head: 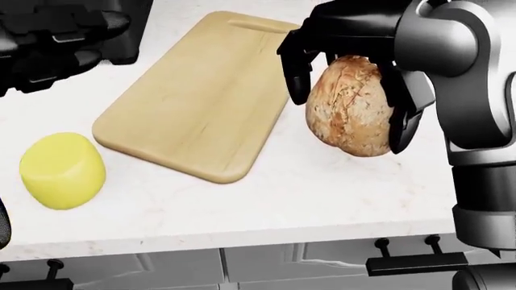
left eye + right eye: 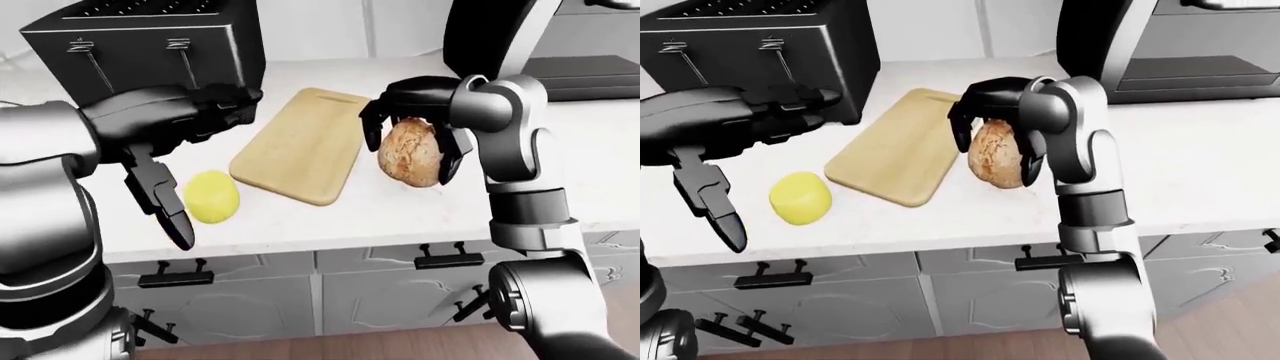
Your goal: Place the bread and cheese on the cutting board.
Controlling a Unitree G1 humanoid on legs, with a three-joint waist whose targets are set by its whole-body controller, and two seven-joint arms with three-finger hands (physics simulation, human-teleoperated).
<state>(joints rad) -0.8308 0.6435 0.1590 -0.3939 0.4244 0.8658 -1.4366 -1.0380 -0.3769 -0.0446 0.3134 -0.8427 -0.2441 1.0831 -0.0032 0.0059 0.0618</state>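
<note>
The white surface (image 1: 322, 199) carries everything, with grey cabinet drawers (image 2: 380, 289) below its edge. At the top left of the left-eye view stands a black toaster (image 2: 140, 45), and a dark oven-like appliance (image 2: 1180, 45) fills the top right of the right-eye view. The wooden cutting board (image 1: 193, 90) lies bare, running diagonally across the middle of the head view.

The bread (image 1: 351, 106), a brown rounded loaf, stands on end just beside the board's right edge. The right hand (image 1: 346, 72) comes down over it from above, its dark fingers (image 1: 294, 66) curled round both sides of the loaf and gripping it.

The yellow cheese (image 1: 63, 170) sits on the surface left of the board, near its lower corner but apart from it. The left hand (image 2: 165, 161) hangs spread beside the cheese, holding nothing.

The head view shows the loaf's cracked crust closely; only the eye views show the left hand's long finger (image 2: 172, 214) pointing down just left of the cheese.
</note>
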